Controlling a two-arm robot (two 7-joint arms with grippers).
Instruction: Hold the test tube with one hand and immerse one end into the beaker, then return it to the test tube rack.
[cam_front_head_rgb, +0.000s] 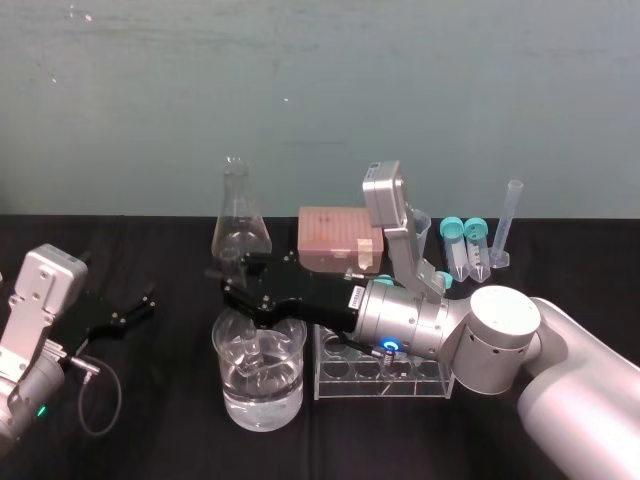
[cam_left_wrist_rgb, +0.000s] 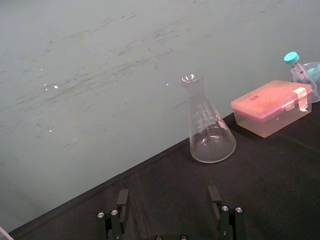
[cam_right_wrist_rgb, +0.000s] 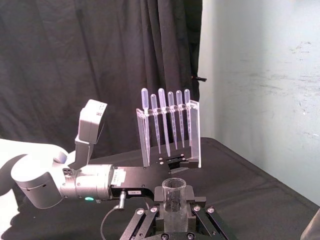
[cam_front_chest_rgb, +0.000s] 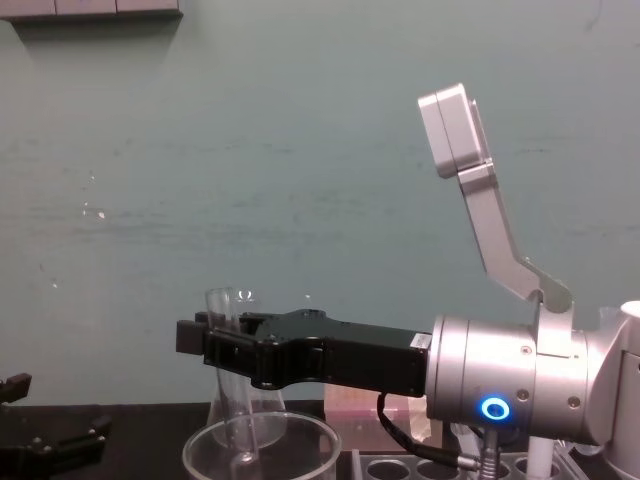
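Black tabletop set against a pale teal wall. The right gripper (cam_front_head_rgb: 245, 300) reaches across from the robot's right, its fingers clamped on the test tube (cam_front_head_rgb: 250, 350) a little below the rimmed mouth. The tube stands nearly upright, leaning slightly in the chest view. Its lower end hangs inside the beaker (cam_front_head_rgb: 296, 370), which is part-filled with clear liquid; whether the tip is under the surface cannot be told. The test tube rack (cam_front_head_rgb: 350, 385) stands just beside the beaker on the robot's right, beneath the right wrist. Behind them are a conical flask (cam_front_head_rgb: 240, 215), a pink lidded box (cam_front_head_rgb: 335, 240), turquoise-capped tubes (cam_front_head_rgb: 465, 245) and a slim measuring cylinder (cam_front_head_rgb: 510, 220). The left gripper (cam_front_head_rgb: 148, 300) is parked well to the left, low by the tabletop, its fingers spread and holding nothing.
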